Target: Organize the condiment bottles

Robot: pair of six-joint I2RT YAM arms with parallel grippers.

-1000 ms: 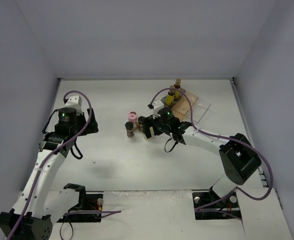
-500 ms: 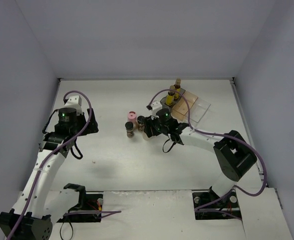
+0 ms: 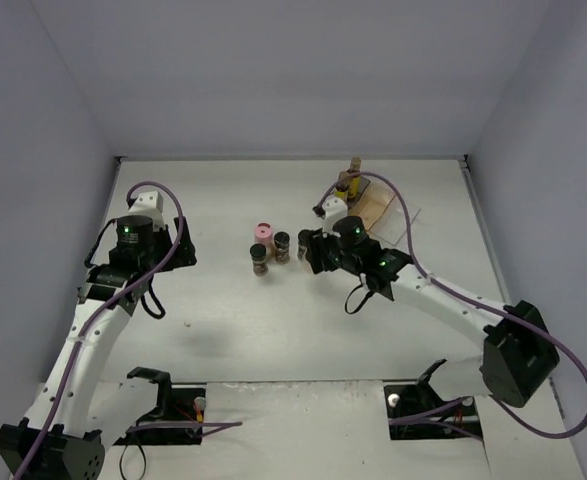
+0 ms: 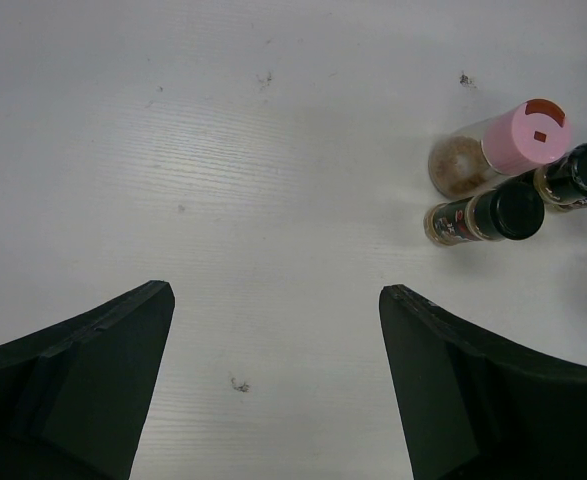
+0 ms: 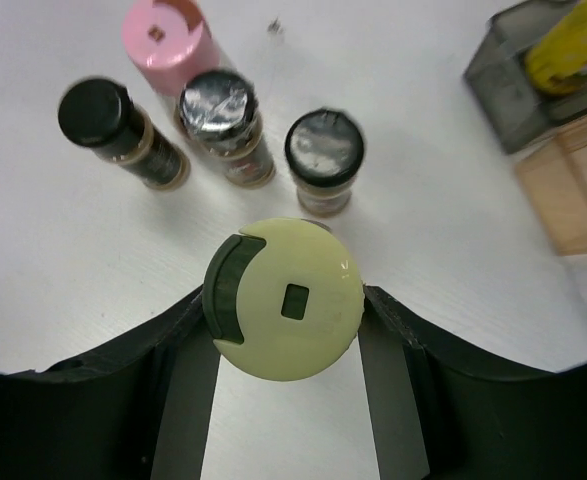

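Plainly, the right gripper, pinching the pale-yellow round-lidded jar, could topple the brown dark-capped glass jar just left of it.

White matte tabletop. Close up in the left wrist view it shows faint wood-grain lines and a few small dark specks. Plain pale grey-lavender walls box the tabletop on three sides: back wall along its far edge, left wall along its left edge, right wall along its right edge. Wall surfaces flat, uniform colour. Thin dark seam where back wall meets tabletop. Light soft and even, from above the tabletop, casting only weak blurred shadows on it.
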